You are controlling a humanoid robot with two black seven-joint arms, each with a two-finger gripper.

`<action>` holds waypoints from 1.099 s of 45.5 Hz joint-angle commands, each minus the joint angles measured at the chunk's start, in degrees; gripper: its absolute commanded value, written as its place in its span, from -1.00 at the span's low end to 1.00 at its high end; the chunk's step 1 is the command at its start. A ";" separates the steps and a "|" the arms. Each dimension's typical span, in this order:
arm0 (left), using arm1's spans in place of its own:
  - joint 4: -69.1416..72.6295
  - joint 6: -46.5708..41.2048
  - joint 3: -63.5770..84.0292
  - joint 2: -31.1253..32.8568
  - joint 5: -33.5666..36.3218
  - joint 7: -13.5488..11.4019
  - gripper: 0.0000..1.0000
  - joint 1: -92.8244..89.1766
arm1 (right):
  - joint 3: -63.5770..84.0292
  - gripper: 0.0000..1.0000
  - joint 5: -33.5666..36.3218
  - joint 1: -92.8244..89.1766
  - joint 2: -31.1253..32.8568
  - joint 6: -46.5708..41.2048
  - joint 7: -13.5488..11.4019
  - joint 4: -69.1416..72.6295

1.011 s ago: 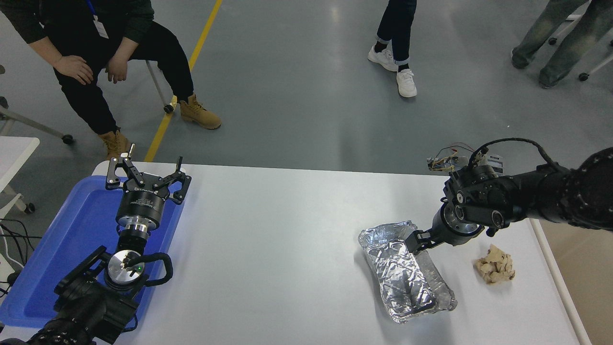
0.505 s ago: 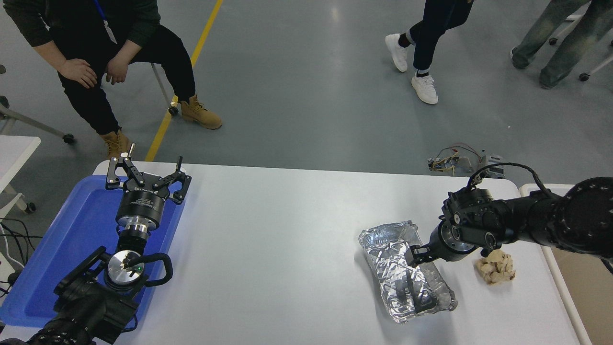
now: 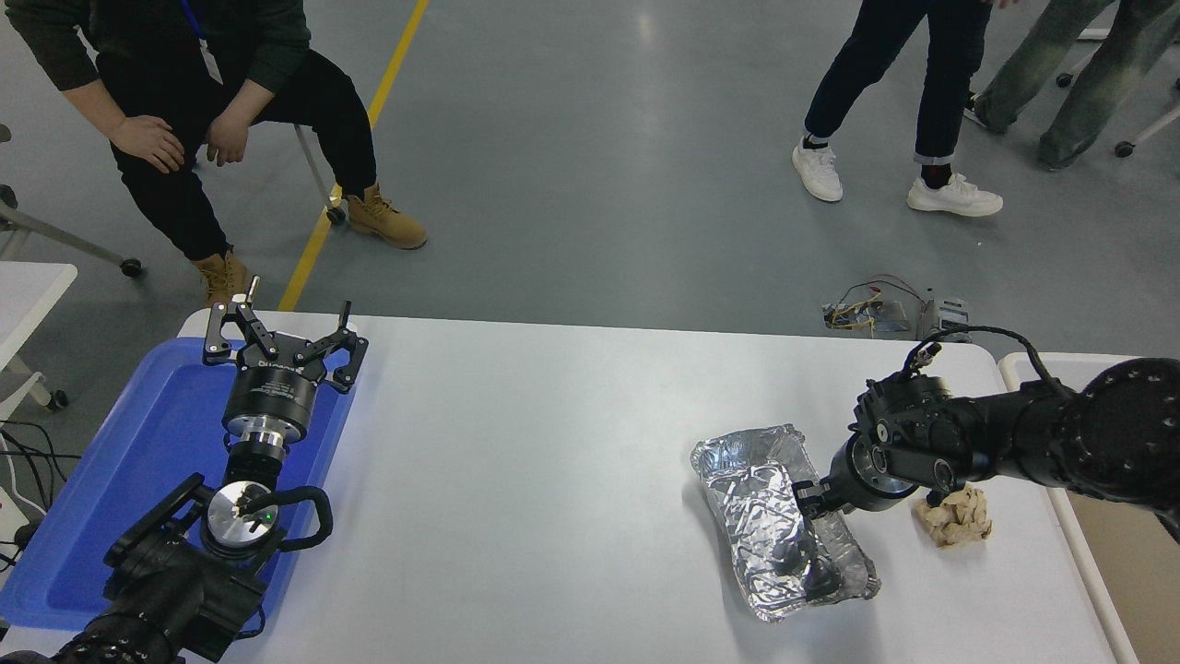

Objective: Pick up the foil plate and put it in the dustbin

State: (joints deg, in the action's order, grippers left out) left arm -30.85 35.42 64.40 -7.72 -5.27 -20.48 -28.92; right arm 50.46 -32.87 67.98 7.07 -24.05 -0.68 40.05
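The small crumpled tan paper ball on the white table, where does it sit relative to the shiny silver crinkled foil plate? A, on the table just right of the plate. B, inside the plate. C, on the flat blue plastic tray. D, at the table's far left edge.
A: the small crumpled tan paper ball rests on the bare white table just to the right of the shiny silver crinkled foil plate, outside its rim.

The right gripper has sunk lower over the foil plate, its arm now nearer the paper ball; seemingly touching the foil. Beyond the plate, a person in white shoes walked rightward.
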 commanded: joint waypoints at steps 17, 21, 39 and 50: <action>0.00 0.00 -0.07 -0.01 0.00 0.00 1.00 0.00 | 0.78 -1.00 -1.50 3.47 -0.21 -0.47 3.76 1.00; 0.00 0.00 0.02 -0.01 0.00 0.00 1.00 0.00 | 0.96 -1.00 -1.50 5.93 0.84 -0.65 3.76 2.49; 0.00 0.00 0.02 -0.01 0.00 0.00 1.00 0.00 | 3.68 -1.00 -1.32 21.05 10.77 -5.12 3.84 15.40; 0.00 0.00 0.02 -0.01 0.00 0.00 1.00 0.00 | 5.18 -1.00 -1.23 33.00 16.83 -10.04 3.76 24.11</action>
State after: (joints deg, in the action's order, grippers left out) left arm -30.85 35.42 64.38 -7.73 -5.28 -20.48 -28.91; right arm 54.05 -34.20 89.91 18.15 -29.62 3.09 56.00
